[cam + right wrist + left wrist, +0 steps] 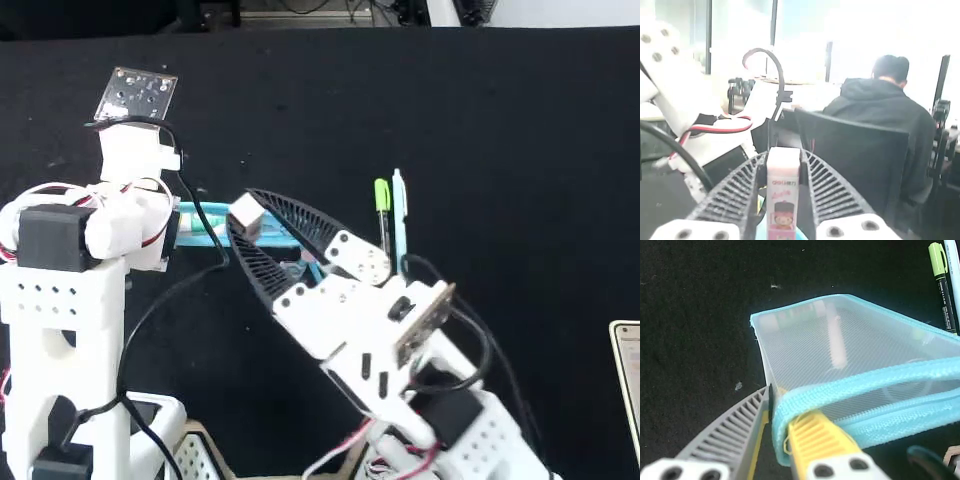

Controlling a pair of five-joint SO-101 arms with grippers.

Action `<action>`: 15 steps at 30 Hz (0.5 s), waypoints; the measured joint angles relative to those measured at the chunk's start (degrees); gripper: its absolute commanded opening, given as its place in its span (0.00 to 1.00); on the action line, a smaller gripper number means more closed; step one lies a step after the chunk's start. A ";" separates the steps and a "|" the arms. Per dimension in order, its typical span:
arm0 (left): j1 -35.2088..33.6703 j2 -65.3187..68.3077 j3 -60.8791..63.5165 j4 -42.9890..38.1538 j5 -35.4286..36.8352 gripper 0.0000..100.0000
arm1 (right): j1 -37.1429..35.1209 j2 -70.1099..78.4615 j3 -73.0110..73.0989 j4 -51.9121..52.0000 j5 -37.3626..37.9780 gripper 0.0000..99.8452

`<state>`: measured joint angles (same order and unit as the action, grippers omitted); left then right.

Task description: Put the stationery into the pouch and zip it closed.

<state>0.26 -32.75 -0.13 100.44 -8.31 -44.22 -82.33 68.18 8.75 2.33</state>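
From above, my right gripper (243, 212) clamps a white eraser (246, 217) right at the teal rim of the pouch (192, 222). A green pen (382, 205) and a blue pen (400, 210) lie side by side on the table (520, 120), just beside the pouch.

At my left wrist, my left gripper (777, 407) pinches the pouch's zip edge; both pens lie near its far end.

At my right wrist, the eraser stands upright, squeezed between my fingers.
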 measured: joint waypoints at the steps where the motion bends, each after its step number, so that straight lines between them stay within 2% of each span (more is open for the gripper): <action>1: 0.00 0.00 0.00 0.00 0.00 0.03 | 0.00 0.00 2.46 -2.99 0.00 0.01; 8: 0.00 0.00 0.00 0.00 0.00 0.03 | 0.00 0.00 13.89 -16.79 -0.09 0.01; 15: 0.00 0.00 0.00 0.00 0.00 0.03 | 3.87 0.00 14.51 -18.11 -0.09 0.01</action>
<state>0.26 -32.75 -0.13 100.44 -8.31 -40.35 -82.33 82.68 -9.36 2.24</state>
